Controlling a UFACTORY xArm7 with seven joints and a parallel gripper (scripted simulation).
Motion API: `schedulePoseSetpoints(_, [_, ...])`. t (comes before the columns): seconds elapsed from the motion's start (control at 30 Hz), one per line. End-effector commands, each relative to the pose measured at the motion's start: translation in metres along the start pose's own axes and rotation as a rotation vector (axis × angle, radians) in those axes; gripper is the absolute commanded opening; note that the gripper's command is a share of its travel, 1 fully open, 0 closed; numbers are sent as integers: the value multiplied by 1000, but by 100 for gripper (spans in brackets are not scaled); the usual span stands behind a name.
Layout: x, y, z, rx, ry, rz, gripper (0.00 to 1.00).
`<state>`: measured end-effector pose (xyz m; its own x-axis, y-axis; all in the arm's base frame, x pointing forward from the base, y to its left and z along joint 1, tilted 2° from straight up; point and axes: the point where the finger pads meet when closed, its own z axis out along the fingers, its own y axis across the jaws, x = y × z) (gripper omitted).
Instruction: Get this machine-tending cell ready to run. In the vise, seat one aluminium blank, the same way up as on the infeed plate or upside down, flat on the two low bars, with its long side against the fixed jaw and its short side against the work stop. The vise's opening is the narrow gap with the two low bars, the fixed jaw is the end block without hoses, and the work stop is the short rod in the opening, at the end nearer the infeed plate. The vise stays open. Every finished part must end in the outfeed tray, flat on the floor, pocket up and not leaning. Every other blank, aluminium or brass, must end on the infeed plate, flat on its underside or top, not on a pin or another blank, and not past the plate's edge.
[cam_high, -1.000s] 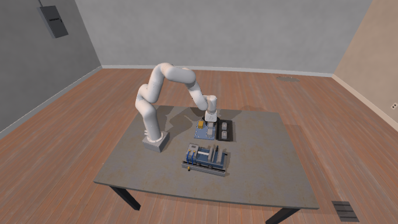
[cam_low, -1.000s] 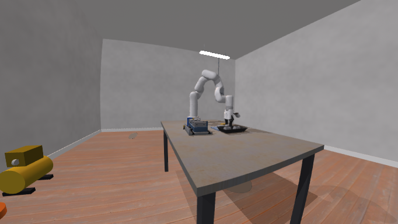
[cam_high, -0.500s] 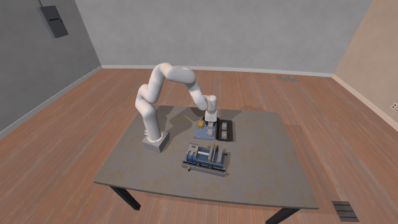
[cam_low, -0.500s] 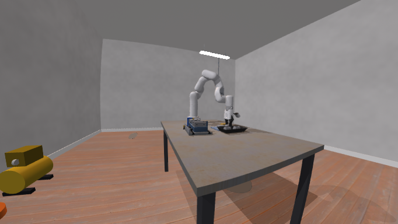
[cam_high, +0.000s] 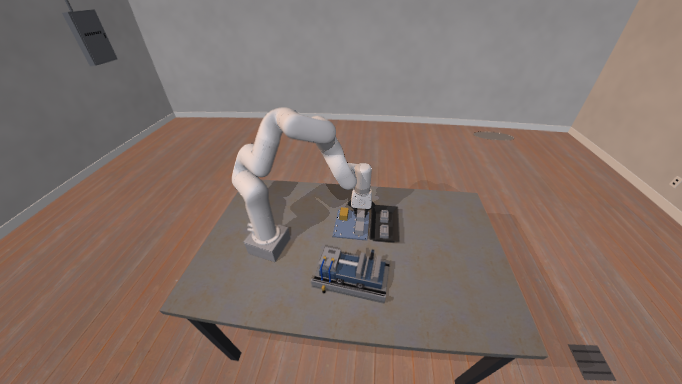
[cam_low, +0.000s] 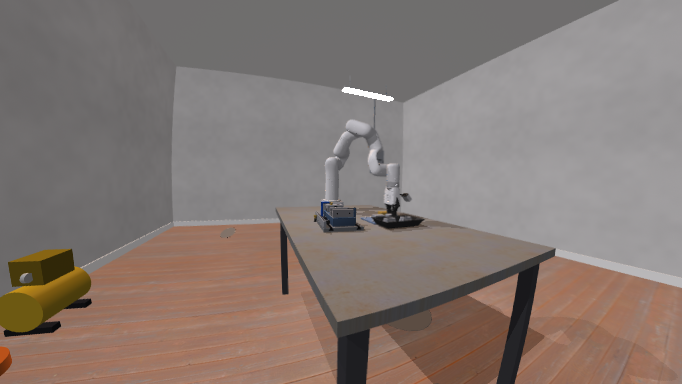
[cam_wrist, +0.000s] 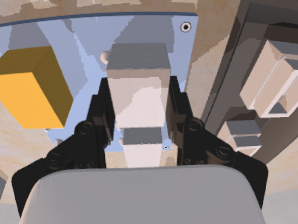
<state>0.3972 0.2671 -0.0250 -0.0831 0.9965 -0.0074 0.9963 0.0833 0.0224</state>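
My gripper (cam_high: 361, 212) (cam_low: 393, 212) (cam_wrist: 139, 90) points down over the infeed plate (cam_high: 345, 232) (cam_wrist: 172, 30). It is shut on the sides of an aluminium blank (cam_wrist: 137, 102) at the plate's far part. A second aluminium blank (cam_high: 359, 228) (cam_wrist: 141, 154) lies nearer the vise. A brass blank (cam_high: 344, 214) (cam_wrist: 30, 97) lies left of the held one. Two finished parts (cam_high: 384, 216) (cam_wrist: 277, 82) are in the outfeed tray (cam_high: 394, 227) (cam_low: 400, 223) (cam_wrist: 220, 90). The vise's opening shows between its movable jaw (cam_high: 361, 265) and fixed jaw (cam_high: 376, 268); no blank is visible there.
The vise's hose block (cam_high: 330, 256) stands at its left end, with blue hoses in front. The dark work stop (cam_high: 371, 254) rises at the opening's plate end. The tray's wall stands close right of the plate. A plate pin (cam_wrist: 185, 27) is beyond the held blank.
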Motion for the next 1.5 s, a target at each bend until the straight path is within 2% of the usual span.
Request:
schedulePoseSetpoints(0.0, [1,1,-1,-3,2,0,0])
schedulePoseSetpoints(1.07, [1,1,-2,-3,2,0,0])
schedulePoseSetpoints(1.4, [1,1,-17,-3,2,0,0])
schedulePoseSetpoints(1.47, [1,1,-25,-3,2,0,0])
